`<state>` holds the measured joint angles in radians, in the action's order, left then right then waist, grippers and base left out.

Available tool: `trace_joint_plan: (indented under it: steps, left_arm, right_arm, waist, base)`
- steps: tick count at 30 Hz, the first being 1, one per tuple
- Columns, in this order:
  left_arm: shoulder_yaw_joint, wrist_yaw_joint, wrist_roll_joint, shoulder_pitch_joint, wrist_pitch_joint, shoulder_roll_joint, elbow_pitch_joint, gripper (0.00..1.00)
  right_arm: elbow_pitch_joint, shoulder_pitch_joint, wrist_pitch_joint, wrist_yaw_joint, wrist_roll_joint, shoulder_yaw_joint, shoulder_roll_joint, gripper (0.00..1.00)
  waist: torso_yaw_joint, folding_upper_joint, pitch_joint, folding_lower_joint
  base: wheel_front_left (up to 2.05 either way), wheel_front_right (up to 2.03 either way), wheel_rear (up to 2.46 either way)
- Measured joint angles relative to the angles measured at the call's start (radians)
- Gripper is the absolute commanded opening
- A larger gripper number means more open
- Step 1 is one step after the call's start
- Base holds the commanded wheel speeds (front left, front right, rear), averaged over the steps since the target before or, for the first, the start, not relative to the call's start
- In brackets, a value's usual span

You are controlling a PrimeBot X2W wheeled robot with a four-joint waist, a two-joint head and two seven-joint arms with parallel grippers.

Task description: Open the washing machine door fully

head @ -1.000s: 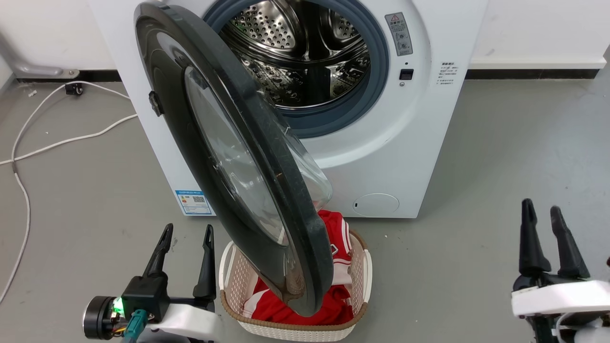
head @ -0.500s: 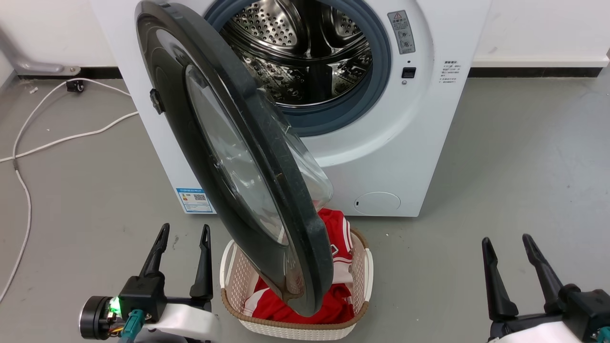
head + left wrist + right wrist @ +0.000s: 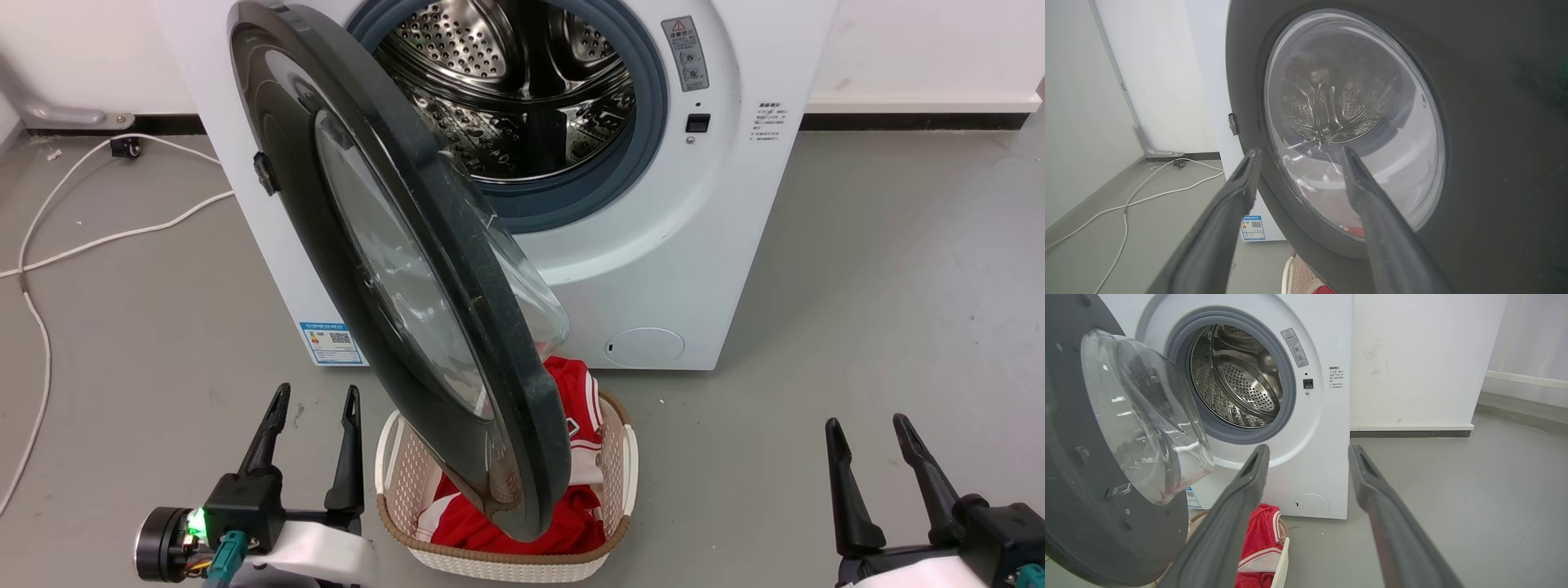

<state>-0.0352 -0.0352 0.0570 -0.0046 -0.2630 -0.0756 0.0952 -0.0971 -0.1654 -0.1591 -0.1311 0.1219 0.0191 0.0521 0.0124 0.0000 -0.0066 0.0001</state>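
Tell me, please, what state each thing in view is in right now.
washing machine door: open part-way, standing out from the machine front, held by no gripper
drum: exposed, no laundry seen inside
round flap: shut
basket: on the floor under the door, holding a red garment
left gripper: open, empty
right gripper: open, empty

left gripper (image 3: 317, 392) sits at the lower left, fingers parted and pointing up, empty; right gripper (image 3: 865, 423) at the lower right, likewise parted and empty.
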Motion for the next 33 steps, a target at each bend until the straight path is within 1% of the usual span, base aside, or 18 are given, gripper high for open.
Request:
trace_joint_plan:
  steps: [2,3,4,5,12,16,25,29,33]
  left_arm:
    - [-0.001,0.000,0.000,0.000,0.000,-0.001,0.000,1.00]
    - [-0.001,0.000,0.000,0.000,0.000,-0.001,-0.001,0.64]
    - [-0.001,0.000,0.000,0.000,0.000,-0.001,-0.002,0.30]
    - [-0.001,0.000,0.000,0.000,0.000,-0.001,-0.002,0.00]
    - [-0.003,0.000,0.000,0.000,0.000,-0.001,-0.004,0.00]
    - [0.001,0.009,0.006,-0.010,0.000,0.001,-0.044,0.00]
    - [-0.014,0.019,-0.010,-0.132,0.000,0.006,-0.265,0.00]
    - [-0.037,0.024,-0.022,-0.191,0.000,0.010,-0.380,0.00]
    - [-0.083,0.022,-0.031,-0.253,-0.001,0.014,-0.484,0.00]
  right_arm:
    - [0.002,0.002,0.000,0.000,0.000,0.000,0.000,1.00]
    - [0.003,0.002,-0.002,0.000,0.000,0.000,0.000,1.00]
    - [0.004,0.002,-0.003,0.000,0.000,0.000,0.000,1.00]
    - [0.005,0.002,-0.003,0.000,0.000,0.000,0.000,1.00]
    - [0.011,0.006,-0.005,0.000,0.000,-0.002,0.000,1.00]
    - [0.012,0.006,-0.007,0.000,0.000,-0.001,0.000,1.00]
    - [0.012,0.006,-0.006,0.000,0.001,0.001,0.000,1.00]
    - [0.017,0.006,-0.006,0.000,0.001,0.000,0.000,1.00]
    - [0.025,0.007,-0.007,0.000,0.000,0.002,0.000,1.00]
  waist:
    - [0.000,0.0000,0.000,0.0000]
    - [0.000,0.0000,0.000,0.0000]
    - [0.000,0.0000,0.000,0.0000]
    - [0.000,0.0000,0.001,0.0000]
    - [0.000,0.0000,0.001,0.0000]
    - [0.002,0.0000,0.000,0.0000]
    - [0.010,0.0000,0.001,0.0000]
    - [0.008,0.0000,0.001,0.0000]
    - [0.006,0.0000,0.004,0.0000]
  base:
    - [0.00,0.00,0.00]
    - [0.00,0.00,0.00]
    - [0.00,0.00,0.00]
    - [0.00,0.00,0.00]
    - [0.00,0.00,0.00]
    - [0.00,0.00,0.00]
    - [0.00,0.00,0.00]
    - [0.00,0.00,0.00]
    - [0.00,0.00,0.00]
